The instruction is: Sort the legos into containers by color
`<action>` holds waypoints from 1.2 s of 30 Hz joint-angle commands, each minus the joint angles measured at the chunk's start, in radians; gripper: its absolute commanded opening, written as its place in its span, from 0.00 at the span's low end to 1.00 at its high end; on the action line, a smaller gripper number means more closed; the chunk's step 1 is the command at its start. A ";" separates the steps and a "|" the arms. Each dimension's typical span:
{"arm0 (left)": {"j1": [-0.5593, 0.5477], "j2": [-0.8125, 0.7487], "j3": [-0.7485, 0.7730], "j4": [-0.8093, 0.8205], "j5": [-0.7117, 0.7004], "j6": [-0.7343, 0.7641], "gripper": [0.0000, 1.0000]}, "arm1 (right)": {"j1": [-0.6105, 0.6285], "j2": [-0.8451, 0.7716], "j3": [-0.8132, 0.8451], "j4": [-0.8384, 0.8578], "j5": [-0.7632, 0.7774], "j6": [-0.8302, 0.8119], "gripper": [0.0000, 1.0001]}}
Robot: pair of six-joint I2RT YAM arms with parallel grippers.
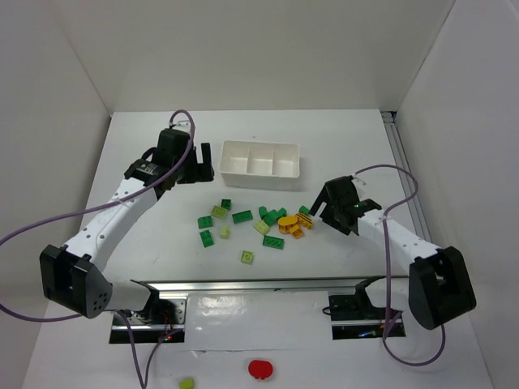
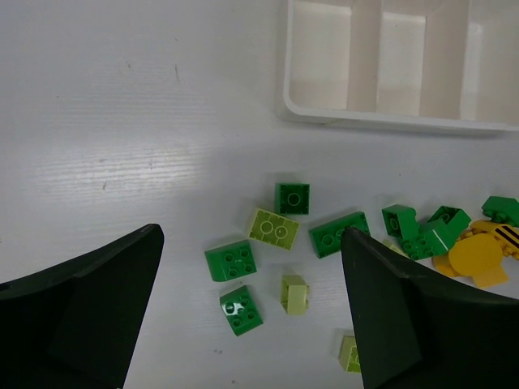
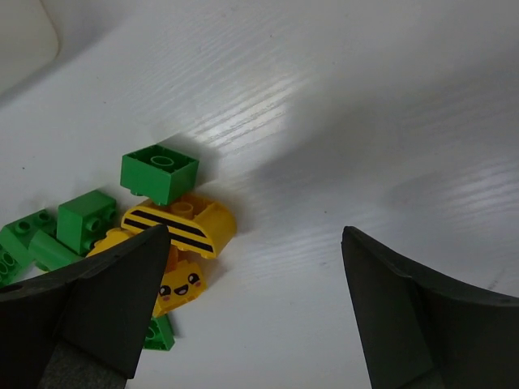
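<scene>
The legos (image 1: 251, 223) lie scattered mid-table in front of the white three-compartment tray (image 1: 259, 172), whose compartments look empty. My left gripper (image 1: 204, 162) is open and empty, just left of the tray. In its wrist view (image 2: 253, 235) it hangs above dark green bricks (image 2: 231, 261), lime bricks (image 2: 273, 229) and yellow pieces (image 2: 478, 258), with the tray (image 2: 324, 109) beyond. My right gripper (image 1: 318, 212) is open and empty at the right end of the pile. In its wrist view (image 3: 255, 235), a green brick (image 3: 159, 173) and a striped yellow brick (image 3: 180, 227) lie by its left finger.
A red round object (image 1: 260, 369) and a small lime piece (image 1: 186, 383) lie on the near shelf below the metal rail (image 1: 259, 288). White walls close in the table on three sides. Purple cables loop beside both arms.
</scene>
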 commanded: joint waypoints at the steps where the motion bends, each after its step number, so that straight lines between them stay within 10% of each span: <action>1: -0.003 -0.029 -0.017 0.046 0.023 -0.034 1.00 | 0.019 0.076 0.045 0.110 -0.068 -0.048 0.94; 15: -0.003 0.017 -0.008 0.046 0.023 -0.014 1.00 | 0.051 0.309 0.181 0.241 -0.085 -0.024 0.92; 36: -0.003 0.040 0.001 0.037 -0.034 -0.005 1.00 | 0.109 0.298 0.284 0.088 0.096 0.004 0.26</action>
